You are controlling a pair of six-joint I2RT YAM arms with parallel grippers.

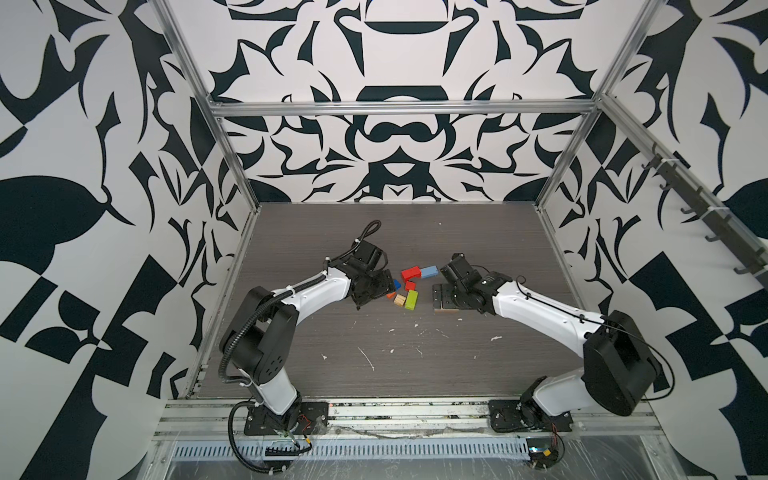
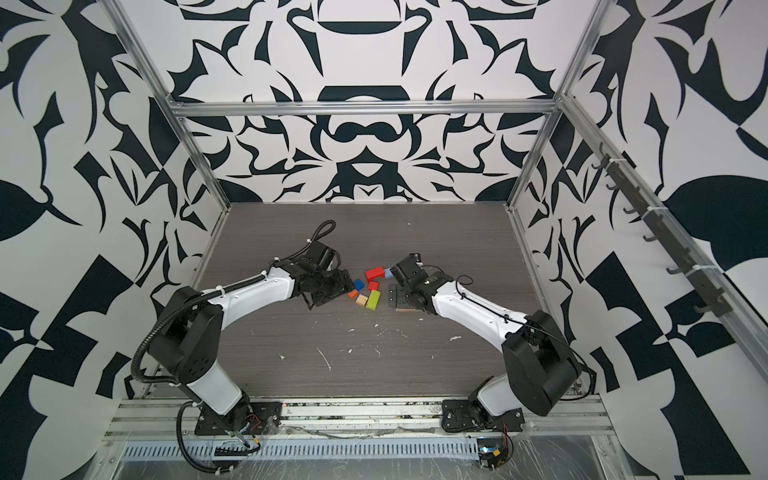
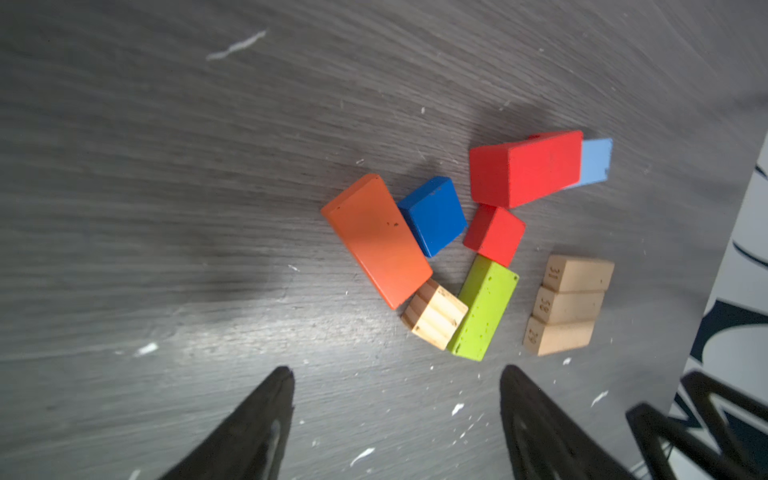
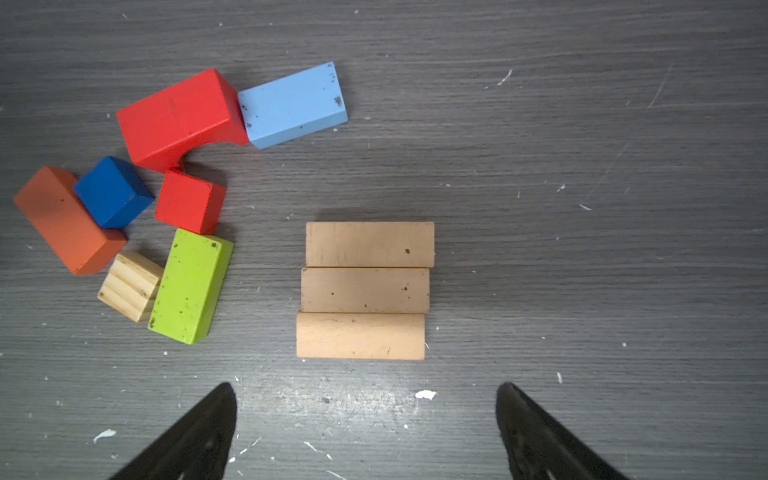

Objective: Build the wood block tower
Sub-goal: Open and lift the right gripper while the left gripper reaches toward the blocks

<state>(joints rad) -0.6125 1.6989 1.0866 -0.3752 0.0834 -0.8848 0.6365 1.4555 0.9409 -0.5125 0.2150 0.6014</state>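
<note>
Two pairs of black, tapering fingers (image 4: 195,436) stand parted with nothing between them. Both the left gripper (image 3: 397,370) and the right gripper (image 4: 365,386) are released above the tabletop (image 1: 415,353), a dark grey wood-grain surface dotted with white flecks (image 4: 424,394).

Just ahead of the right gripper lie three tan bars (image 4: 365,291) of plain smooth wood, flat and touching side by side in a slightly stepped row.

Beside them, nearer the left gripper, the painted pieces for the wood block tower lie in a loose cluster, one layer deep, about the middle of the tabletop. A lime green bar (image 4: 191,286) touches a ribbed pale wood cube (image 4: 131,286) and a red cube (image 4: 189,201). An orange bar (image 4: 66,220) lies against a dark blue cube (image 4: 112,191). Toward the far edge, a red arch block (image 4: 178,118) meets the end of a light blue bar (image 4: 293,104).
</note>
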